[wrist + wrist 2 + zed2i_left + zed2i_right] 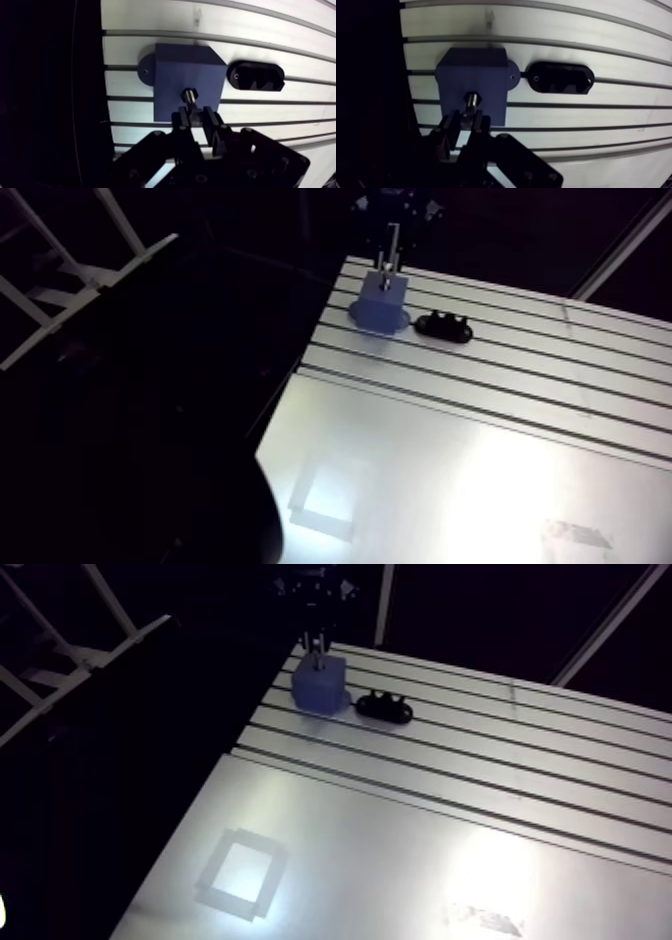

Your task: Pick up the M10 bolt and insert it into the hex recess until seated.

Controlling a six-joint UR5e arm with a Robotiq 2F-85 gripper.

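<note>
A blue block [187,82] with flat mounting tabs stands on the slotted table near its edge. In the wrist view my gripper [196,116] hangs right over the block's top face, shut on the metal M10 bolt [189,96]. The bolt's end points down at the dark hex recess [472,96] in that face and seems to sit at its mouth; how deep it reaches I cannot tell. In the arm view the gripper [392,250] comes down onto the block [384,300] at the far end of the table.
A black oval fixture [255,76] with notches lies on the slots just beside the block, also in the arm view [444,327]. The table edge [102,100] runs close along the block's other side, with darkness beyond. A taped square outline [240,872] marks the smooth plate nearer the camera.
</note>
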